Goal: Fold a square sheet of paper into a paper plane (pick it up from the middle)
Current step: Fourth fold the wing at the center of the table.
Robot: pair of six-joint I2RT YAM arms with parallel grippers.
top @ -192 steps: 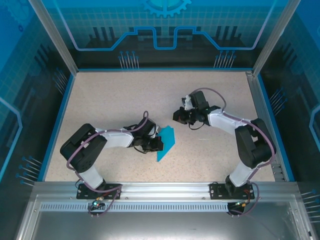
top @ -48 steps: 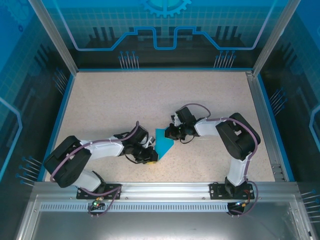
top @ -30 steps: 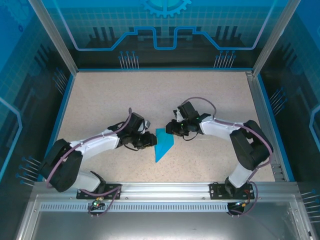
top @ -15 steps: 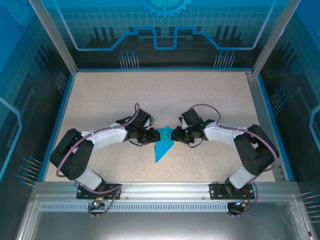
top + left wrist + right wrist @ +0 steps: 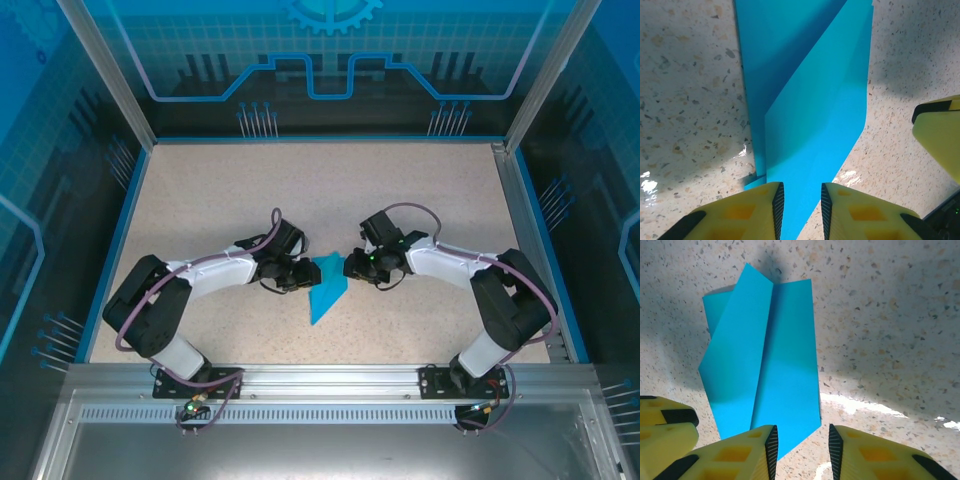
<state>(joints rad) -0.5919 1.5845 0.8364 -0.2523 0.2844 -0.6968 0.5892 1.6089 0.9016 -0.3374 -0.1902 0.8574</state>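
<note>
Near the middle of the speckled table (image 5: 200, 200), a folded cyan paper (image 5: 327, 287) lies flat between the two arms, which reach in from either side. From above, the paper is no longer a square. It reads as a narrow dart, its point towards the near edge and its broader end towards the far side. The left gripper (image 5: 303, 275) sits just beside the paper's left edge and the right gripper (image 5: 350, 268) just beside its upper right edge. In the left wrist view, overlapping layers and a long diagonal fold line show on the paper (image 5: 810, 115). The yellow fingers (image 5: 747, 212) stand a little apart, with one end of the paper running into the gap between them and not pinched. In the right wrist view the paper (image 5: 775, 365) shows two panels meeting at a centre crease. This gripper's jaws are also apart, with a corner of the paper just at their mouth. Judged from these views, the early folds are done and the sheet already has a plane-like outline. What probably remains is pressing the creases and any last wing folds. Whether more folds are needed cannot be told from here.
</note>
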